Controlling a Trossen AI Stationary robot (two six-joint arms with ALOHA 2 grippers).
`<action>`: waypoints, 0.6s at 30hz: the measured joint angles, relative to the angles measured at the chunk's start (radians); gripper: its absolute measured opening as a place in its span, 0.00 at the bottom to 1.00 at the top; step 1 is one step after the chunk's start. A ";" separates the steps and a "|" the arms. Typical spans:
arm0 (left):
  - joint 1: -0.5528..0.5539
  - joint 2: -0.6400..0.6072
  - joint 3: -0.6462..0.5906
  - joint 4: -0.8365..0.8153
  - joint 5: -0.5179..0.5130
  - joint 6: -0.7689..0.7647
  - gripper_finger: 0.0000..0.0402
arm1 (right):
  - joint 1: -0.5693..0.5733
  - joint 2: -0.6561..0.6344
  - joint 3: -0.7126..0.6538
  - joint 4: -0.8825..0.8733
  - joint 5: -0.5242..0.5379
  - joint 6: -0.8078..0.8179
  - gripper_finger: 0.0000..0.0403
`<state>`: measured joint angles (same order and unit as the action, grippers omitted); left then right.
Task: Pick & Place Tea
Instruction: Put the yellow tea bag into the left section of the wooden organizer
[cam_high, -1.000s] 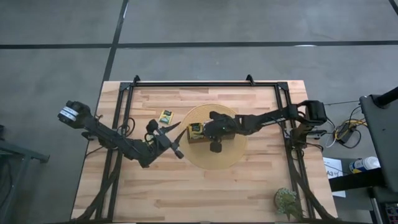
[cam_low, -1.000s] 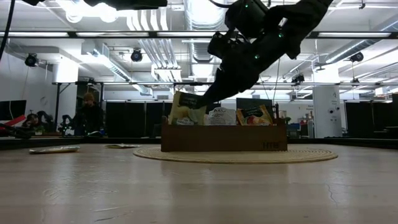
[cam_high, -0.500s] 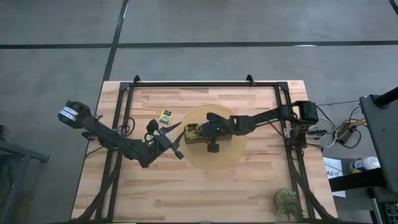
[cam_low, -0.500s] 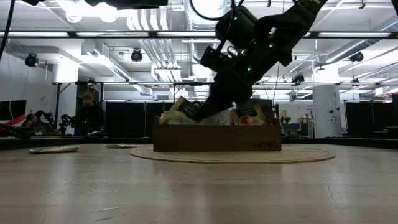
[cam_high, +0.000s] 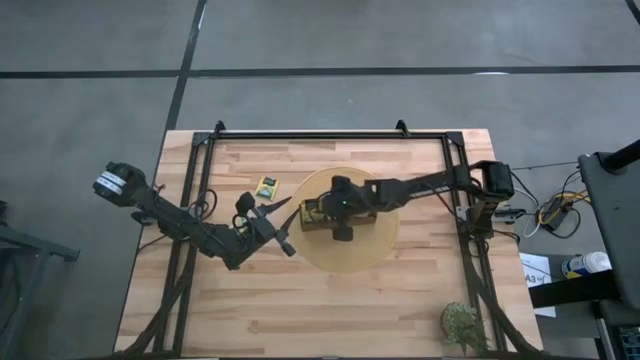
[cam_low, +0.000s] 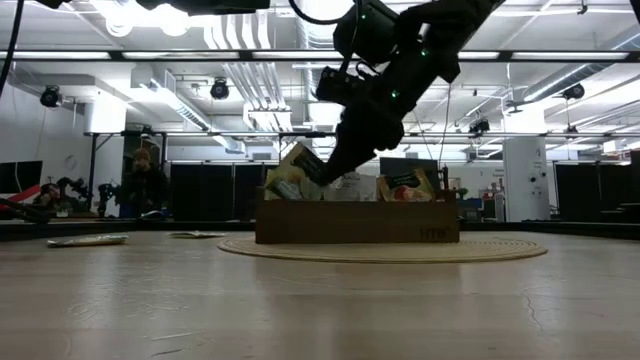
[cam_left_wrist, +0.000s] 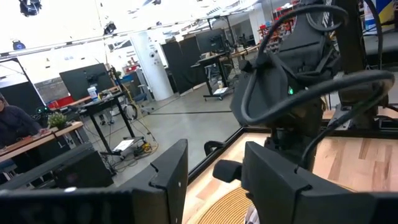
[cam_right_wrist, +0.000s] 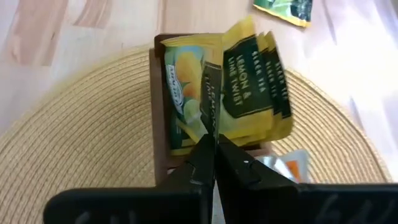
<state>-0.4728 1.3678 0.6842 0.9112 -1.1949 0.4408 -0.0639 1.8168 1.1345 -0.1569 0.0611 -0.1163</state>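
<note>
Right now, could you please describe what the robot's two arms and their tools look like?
Both arms are dark, nearly black, and slender, with jointed segments. The left arm has a pale banded ring at its outer end. The right arm carries looped black cables and small green indicator lights near its wrist. The left tool has two broad, flat, matte-black fingers; the right tool has similar black fingers.

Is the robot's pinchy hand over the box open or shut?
Shut. The right gripper has its fingertips pressed together on a yellow-green tea packet above the wooden tray.
</note>
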 joint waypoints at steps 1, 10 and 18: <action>0.000 0.000 0.000 0.000 0.000 0.000 0.38 | 0.000 0.000 0.012 -0.015 0.001 0.000 0.02; 0.000 0.000 0.000 0.000 0.001 0.001 0.38 | 0.000 0.001 0.117 -0.215 0.025 -0.010 0.02; 0.000 0.000 0.000 0.000 0.001 0.009 0.38 | 0.002 0.001 0.172 -0.298 0.046 -0.003 0.02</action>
<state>-0.4732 1.3678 0.6842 0.9115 -1.1944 0.4502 -0.0620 1.8179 1.3069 -0.4549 0.1070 -0.1198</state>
